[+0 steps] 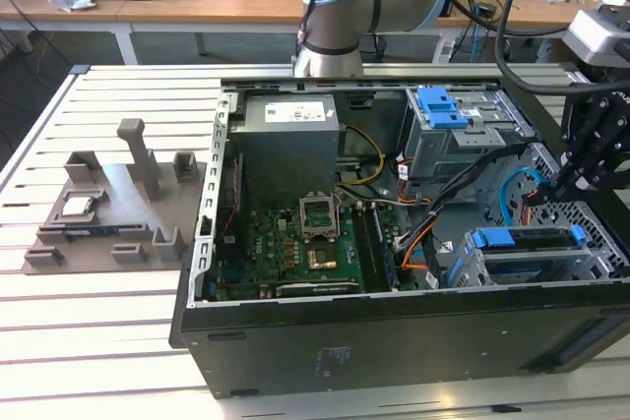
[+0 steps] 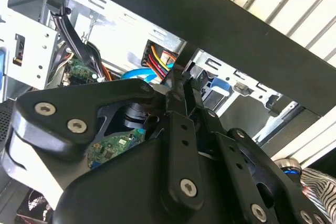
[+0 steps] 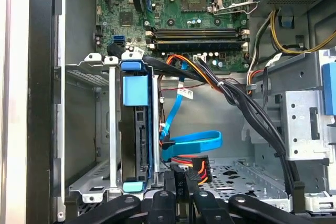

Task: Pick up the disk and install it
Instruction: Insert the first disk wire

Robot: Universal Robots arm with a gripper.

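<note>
Gripper (image 3: pixel 181 195), jaws closed on power connector (image 3: pixel 195 171).
Disk (image 3: pixel 134 129) seated in drive cage (image 3: pixel 86 124), frame lower left.

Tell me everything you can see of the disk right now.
The disk stands on edge in a silver metal drive cage inside the computer case. Its dark body sits in a blue plastic carrier whose tabs show at both ends. In the exterior view the disk lies near the case's front corner at that view's right, below the gripper. The gripper hangs close beside it over loose blue, red and orange cables, not touching the disk.
</note>
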